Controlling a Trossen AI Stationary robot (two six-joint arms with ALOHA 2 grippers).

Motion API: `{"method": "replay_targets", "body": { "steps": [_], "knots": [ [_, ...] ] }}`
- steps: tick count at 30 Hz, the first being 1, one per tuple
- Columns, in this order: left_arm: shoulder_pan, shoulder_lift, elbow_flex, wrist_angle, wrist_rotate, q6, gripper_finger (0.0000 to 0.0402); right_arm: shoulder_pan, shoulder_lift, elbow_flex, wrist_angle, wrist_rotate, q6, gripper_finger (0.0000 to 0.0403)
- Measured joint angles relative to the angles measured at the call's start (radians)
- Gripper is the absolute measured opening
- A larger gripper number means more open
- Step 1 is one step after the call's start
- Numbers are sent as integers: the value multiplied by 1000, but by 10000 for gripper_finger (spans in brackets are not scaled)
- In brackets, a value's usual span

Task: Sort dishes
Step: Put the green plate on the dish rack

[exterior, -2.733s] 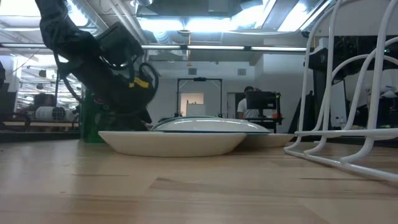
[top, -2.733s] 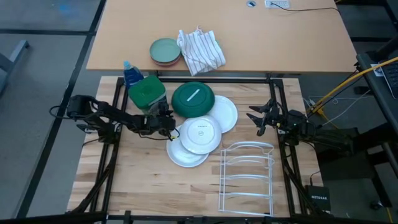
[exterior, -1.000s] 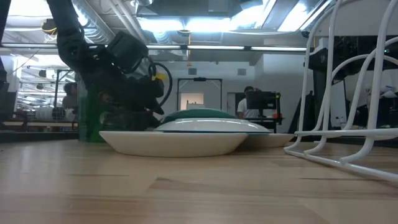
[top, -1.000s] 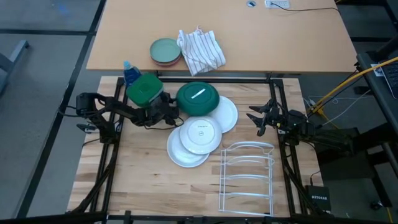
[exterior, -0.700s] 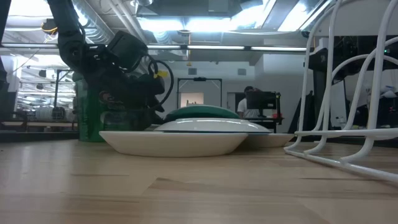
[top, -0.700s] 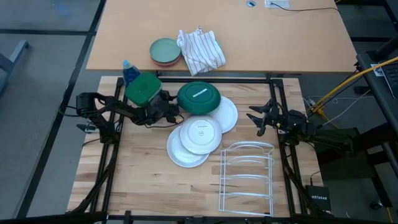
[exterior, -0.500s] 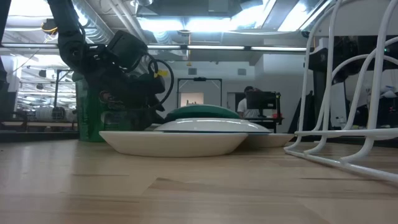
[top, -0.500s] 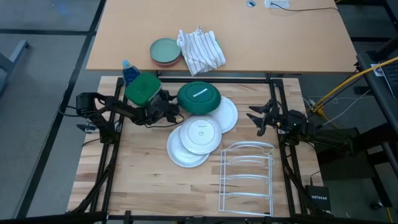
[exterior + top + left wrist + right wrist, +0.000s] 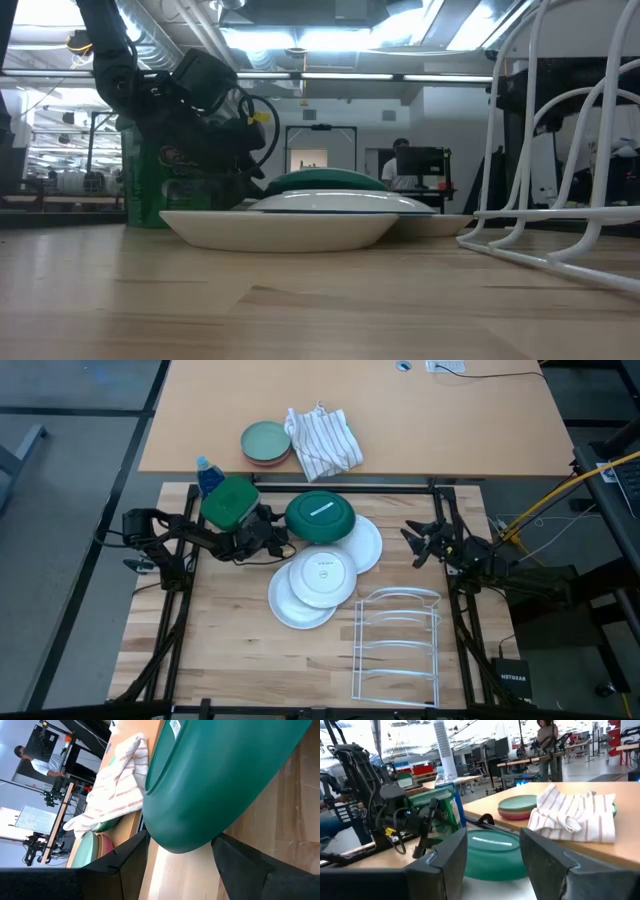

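Dark green plate [image 9: 220, 780] sits between left gripper's [image 9: 272, 538] spread fingers [image 9: 125, 865].

Left claw [image 9: 278, 540] open, arm stretched low rightward; right claw [image 9: 413, 543] open, arm at table's right edge.

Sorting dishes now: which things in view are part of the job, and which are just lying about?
Job:
- dark green round plate
- two plain white round plates
- smaller white plate with centre stamp
- white wire dish rack

Lying about:
- green-lidded jar
- striped cloth
- pale green dish on pinkish one
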Motion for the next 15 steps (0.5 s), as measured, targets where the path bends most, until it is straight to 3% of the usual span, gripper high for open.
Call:
{"method": "replay_targets", "body": {
  "steps": [9,15],
  "knots": [
    [0,0,1,0,0,-9,210,0,176,147,22,69,-17,186],
    [0,0,1,-1,0,-4,210,-1,422,298,15,96,-25,186]
  ]
}}
